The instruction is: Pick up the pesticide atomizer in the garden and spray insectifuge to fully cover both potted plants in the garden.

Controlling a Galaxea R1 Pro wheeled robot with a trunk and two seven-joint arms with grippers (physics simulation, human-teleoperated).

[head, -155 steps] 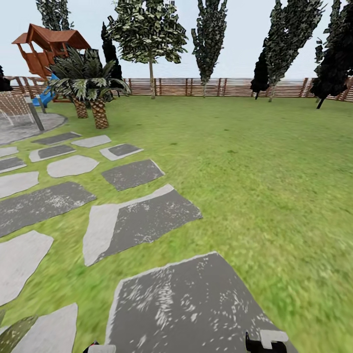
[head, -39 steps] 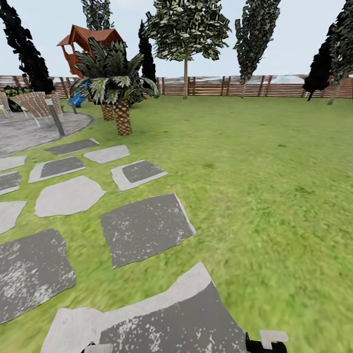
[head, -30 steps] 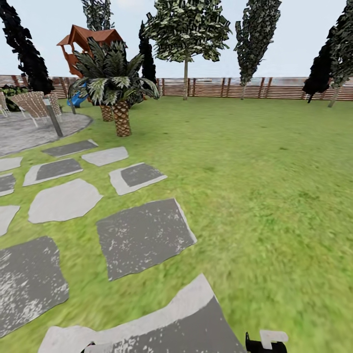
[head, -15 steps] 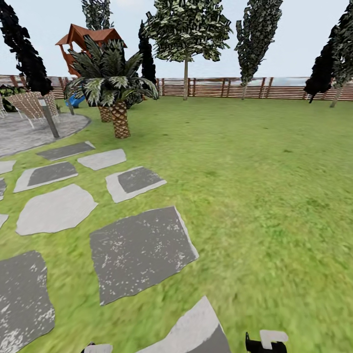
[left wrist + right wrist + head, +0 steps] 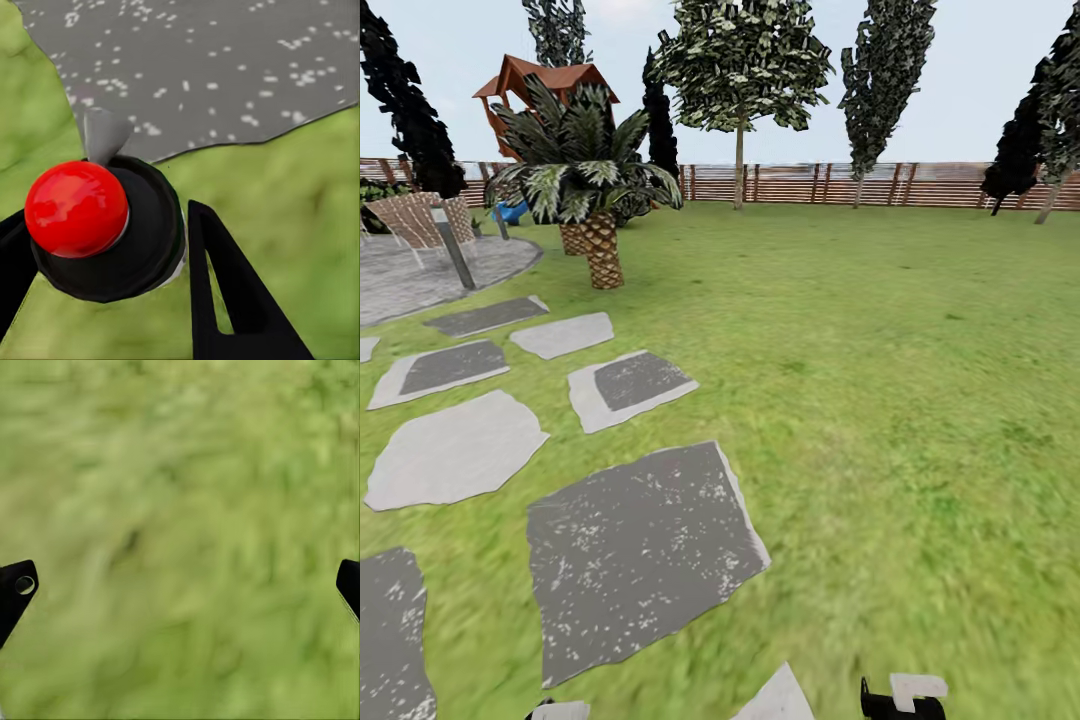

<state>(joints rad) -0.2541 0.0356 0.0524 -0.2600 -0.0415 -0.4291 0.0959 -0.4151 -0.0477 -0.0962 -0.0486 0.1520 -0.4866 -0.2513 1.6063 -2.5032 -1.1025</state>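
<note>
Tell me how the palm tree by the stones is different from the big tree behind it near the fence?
The palm tree is short, with a thick scaly brown trunk and long drooping fronds. The big tree is much taller, with a thin smooth trunk and a round, speckled leafy crown. The palm stands closer, beside the stepping stones; the big tree stands back by the brown fence. Both grow upright out of the green lawn.

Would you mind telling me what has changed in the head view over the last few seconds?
The camera has travelled forward with the robot: the stepping stones slid down and out of the picture, and the palm and play tower grew nearer. Nothing was grasped or released. The right gripper hangs open over lawn as before.
</note>
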